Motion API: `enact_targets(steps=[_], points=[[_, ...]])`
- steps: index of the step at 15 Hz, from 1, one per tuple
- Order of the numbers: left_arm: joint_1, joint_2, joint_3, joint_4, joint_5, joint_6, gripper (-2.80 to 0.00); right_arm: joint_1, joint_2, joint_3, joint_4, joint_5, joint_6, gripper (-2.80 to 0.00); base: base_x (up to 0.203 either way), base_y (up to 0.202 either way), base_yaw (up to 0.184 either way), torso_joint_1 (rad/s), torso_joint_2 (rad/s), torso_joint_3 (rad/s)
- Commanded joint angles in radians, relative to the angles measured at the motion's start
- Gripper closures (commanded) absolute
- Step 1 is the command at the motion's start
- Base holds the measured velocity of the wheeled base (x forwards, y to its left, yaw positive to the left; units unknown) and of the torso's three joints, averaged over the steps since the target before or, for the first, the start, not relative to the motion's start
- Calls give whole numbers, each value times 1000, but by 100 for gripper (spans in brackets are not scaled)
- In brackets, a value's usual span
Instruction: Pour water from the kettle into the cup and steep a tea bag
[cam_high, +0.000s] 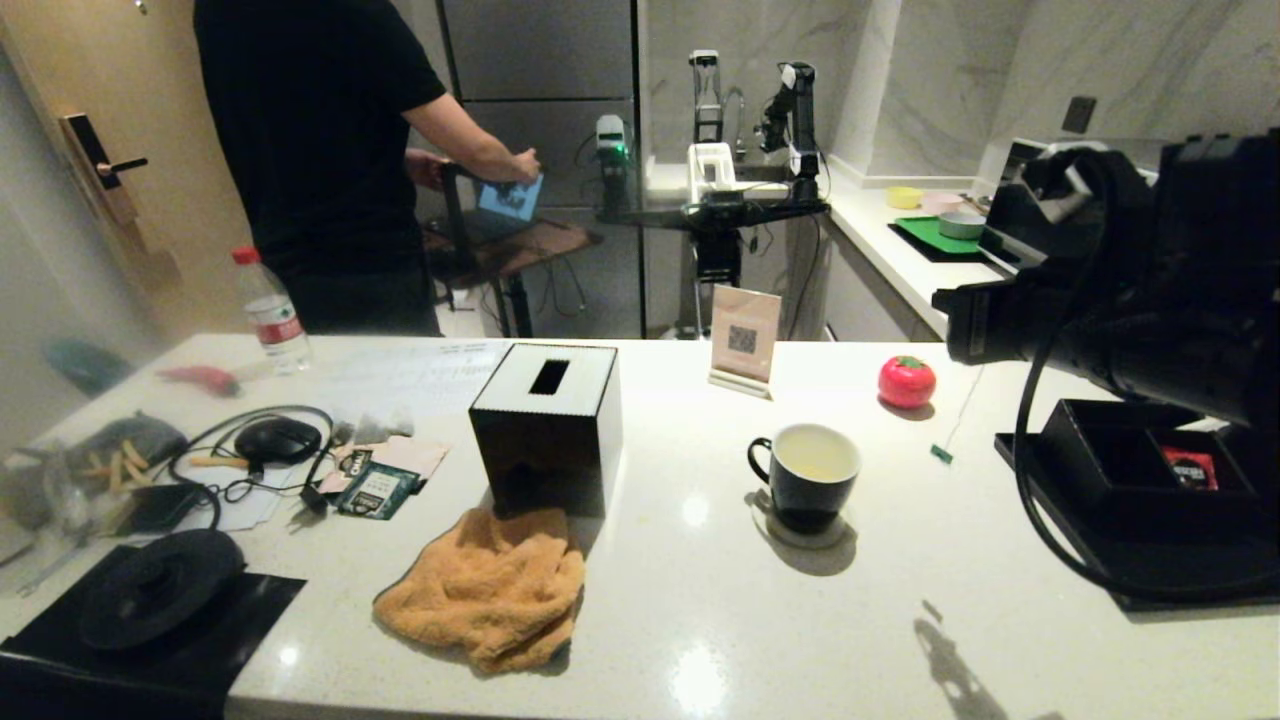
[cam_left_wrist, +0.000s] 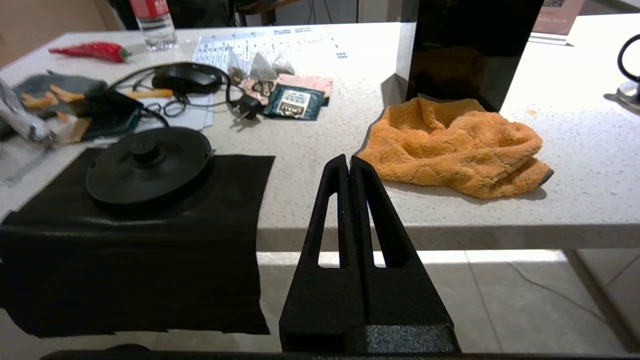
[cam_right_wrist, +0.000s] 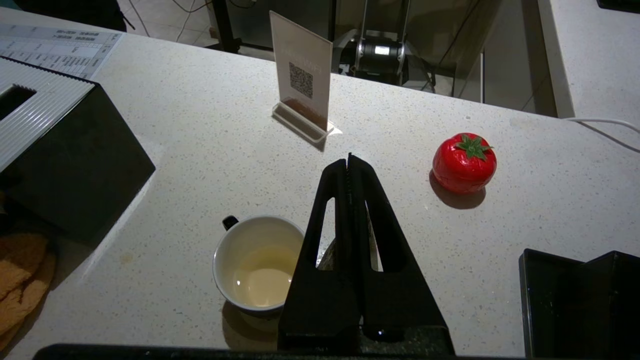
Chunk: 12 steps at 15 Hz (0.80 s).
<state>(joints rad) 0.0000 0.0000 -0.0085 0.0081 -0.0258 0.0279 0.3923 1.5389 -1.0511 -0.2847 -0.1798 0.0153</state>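
- The cup (cam_high: 806, 477) stands upright near the middle of the white counter (cam_high: 700, 620), on a small round coaster (cam_high: 800, 532), mouth facing up.
- Its loop handle points toward the robot's left, at the black tissue box (cam_high: 548, 428); in the right wrist view the handle shows as a small nub on the cup's (cam_right_wrist: 258, 262) far rim.
- Pale yellowish water (cam_right_wrist: 262, 276) lies shallow in the cup's white inside.
- The right gripper (cam_right_wrist: 348, 162) hangs above the counter just beside the cup, fingers pressed flat together with the thin string of a tea bag between them, tips aimed toward the QR-code sign (cam_right_wrist: 301, 75).
- The left gripper (cam_left_wrist: 348, 161) hovers off the near edge of the counter, clamped together on nothing, tips aimed between the orange cloth (cam_left_wrist: 457, 144) and the round black kettle base (cam_left_wrist: 148, 165).
- The kettle base lies flat on a black mat (cam_left_wrist: 130, 240); no kettle stands on it.
- A red tomato-shaped object (cam_high: 906, 381) rests to the right of the cup, well apart from it.
- Dark green packets (cam_left_wrist: 292, 102) lie beside a tangled black cord (cam_left_wrist: 170, 85); small pale pyramid pouches (cam_left_wrist: 261, 66) lie behind them, and whether they are tea bags is unclear.
- A person in a black shirt (cam_high: 320, 130) stands behind the counter, near a clear bottle with a red cap (cam_high: 270, 310).
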Motion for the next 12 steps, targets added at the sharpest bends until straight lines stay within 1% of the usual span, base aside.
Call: enact_targets(steps=[1, 3, 4, 5, 6, 7, 9, 12], points=[[0, 0, -9, 4, -10, 9, 0, 2, 3, 2, -2, -1, -1, 0, 0, 0, 0, 0, 0, 0], [0, 0, -16, 6, -16, 15, 0, 3, 3, 3, -2, -1, -2, 0, 0, 0, 0, 0, 0, 0], [0, 2, -29, 17, -31, 15, 0, 5, 3, 3, -2, -1, -2, 0, 0, 0, 0, 0, 0, 0], [0, 4, -47, 34, -63, 15, 0, 6, 3, 3, -1, -1, -2, 0, 0, 0, 0, 0, 0, 0], [0, 10, -66, 51, -118, 16, 0, 8, 4, 5, -2, -1, -2, 0, 0, 0, 0, 0, 0, 0], [0, 15, -78, 65, -153, 17, 0, 11, 4, 3, -2, -1, -2, 0, 0, 0, 0, 0, 0, 0], [0, 33, -84, 69, -157, 17, 0, 17, 6, 3, -2, -1, -2, 0, 0, 0, 0, 0, 0, 0], [1, 111, -108, 67, -158, 17, 0, 17, 4, 2, -2, -1, 0, 0, 0, 0, 0, 0, 0, 0]])
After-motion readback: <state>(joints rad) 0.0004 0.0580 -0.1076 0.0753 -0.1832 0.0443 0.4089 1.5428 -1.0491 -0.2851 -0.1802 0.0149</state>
